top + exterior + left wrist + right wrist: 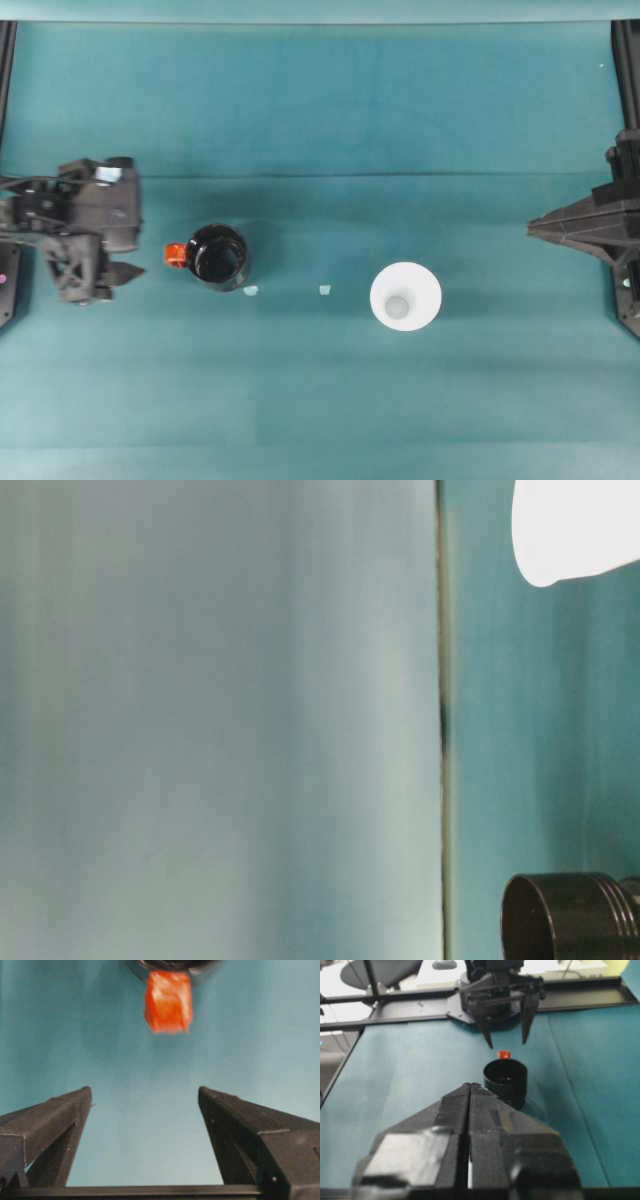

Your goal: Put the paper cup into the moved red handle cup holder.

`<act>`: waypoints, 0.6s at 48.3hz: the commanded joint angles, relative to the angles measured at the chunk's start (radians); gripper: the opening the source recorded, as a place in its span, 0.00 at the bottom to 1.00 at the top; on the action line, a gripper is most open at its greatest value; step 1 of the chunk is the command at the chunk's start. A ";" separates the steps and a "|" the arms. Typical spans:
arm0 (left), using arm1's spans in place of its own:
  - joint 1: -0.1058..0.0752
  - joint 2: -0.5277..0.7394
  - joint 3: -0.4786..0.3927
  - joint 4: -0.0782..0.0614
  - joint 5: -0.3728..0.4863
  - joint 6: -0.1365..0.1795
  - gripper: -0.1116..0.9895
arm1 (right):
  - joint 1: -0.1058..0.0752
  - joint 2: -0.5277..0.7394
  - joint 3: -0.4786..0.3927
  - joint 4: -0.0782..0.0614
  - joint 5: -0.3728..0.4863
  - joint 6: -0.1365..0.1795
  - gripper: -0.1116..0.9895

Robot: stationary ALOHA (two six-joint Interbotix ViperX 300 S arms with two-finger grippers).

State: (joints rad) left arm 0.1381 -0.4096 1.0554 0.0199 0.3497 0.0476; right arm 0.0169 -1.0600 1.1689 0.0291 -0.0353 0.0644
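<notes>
Taking the red handle cup holder (218, 257) as the landmark, the nearest thing to it was the left pincer (122, 272), which sat just beside the holder's orange-red handle tab (176, 255) on the far side from the cup, its two fingers spread wide with nothing between them; in the left wrist view the tab (168, 1001) lay straight ahead of that open gap. The holder stood upright on the teal bench (320, 400), mouth up, glossy, black and empty. Further off, well apart from the holder on the side away from the tab, stood the paper cup (405, 296), upright, wide rim uppermost, tapering to a smaller base. Furthest from the holder was the right pincer (535, 230), beyond the cup, its fingers pressed together and holding nothing, as the right wrist view (469, 1091) showed. The cup looked very light and thin-walled, so a hard squeeze would likely crumple it and a nudge would tip or slide it. The safest hold seemed to be a gentle pinch across one wall at the rim, where the rolled edge is stiffest. The holder's smooth wall might let it skid when the cup was pressed in.
</notes>
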 commanded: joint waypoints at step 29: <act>0.003 0.210 -0.106 0.003 -0.071 0.002 0.97 | -0.002 0.006 -0.023 0.003 0.017 0.008 0.00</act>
State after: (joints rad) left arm 0.1381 -0.2086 0.9618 0.0199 0.2869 0.0476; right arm 0.0184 -1.0600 1.1689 0.0307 -0.0153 0.0644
